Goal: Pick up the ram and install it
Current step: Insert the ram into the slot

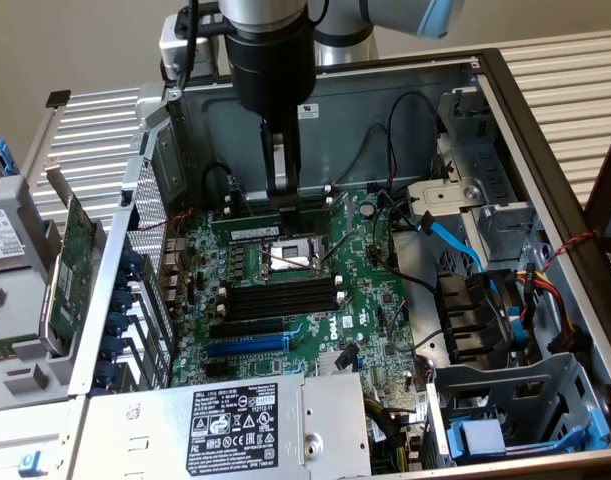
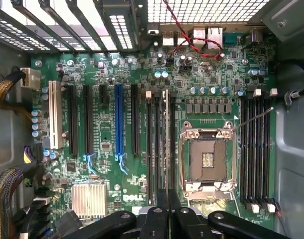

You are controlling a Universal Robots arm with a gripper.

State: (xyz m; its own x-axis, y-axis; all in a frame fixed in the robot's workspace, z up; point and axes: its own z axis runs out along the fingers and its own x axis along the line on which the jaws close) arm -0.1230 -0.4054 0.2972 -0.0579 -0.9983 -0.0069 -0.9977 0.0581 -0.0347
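Alignment is my main care here: my gripper (image 2: 166,201) is clamped on the ram (image 2: 166,134), edge-on along the black slots (image 2: 150,144) beside the CPU socket (image 2: 207,159) mid-motherboard (image 2: 142,69), so I judge level, even pressure is needed.

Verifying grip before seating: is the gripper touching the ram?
Touching. In the wrist view, the ram, seen edge-on, runs straight in between the shut jaws of the gripper.
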